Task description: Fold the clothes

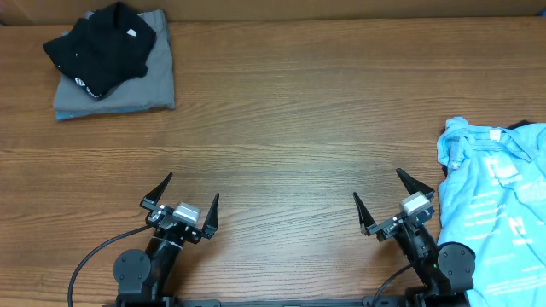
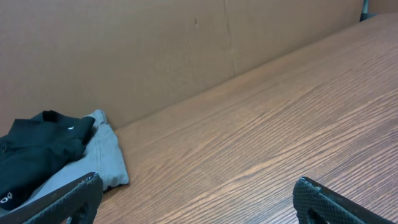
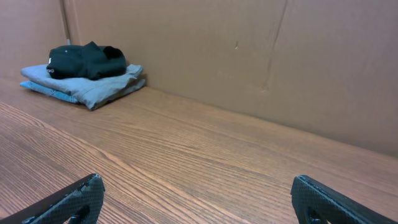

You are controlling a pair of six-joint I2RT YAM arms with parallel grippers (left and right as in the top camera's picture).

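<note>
Right of right gripper (image 1: 377, 183) jaws, spread and empty: crumpled light blue T-shirt (image 1: 499, 222); far beyond left gripper (image 1: 192, 186) jaws, likewise spread, empty: black garment (image 1: 98, 47) atop folded grey garment (image 1: 136, 92)

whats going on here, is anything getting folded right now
Nothing is being handled right now. At the near edge of the wooden table, the left gripper and right gripper are open and empty. A crumpled light blue printed T-shirt lies at the table's right edge near the right gripper. At the far left, a black garment rests on a folded grey garment.
</note>
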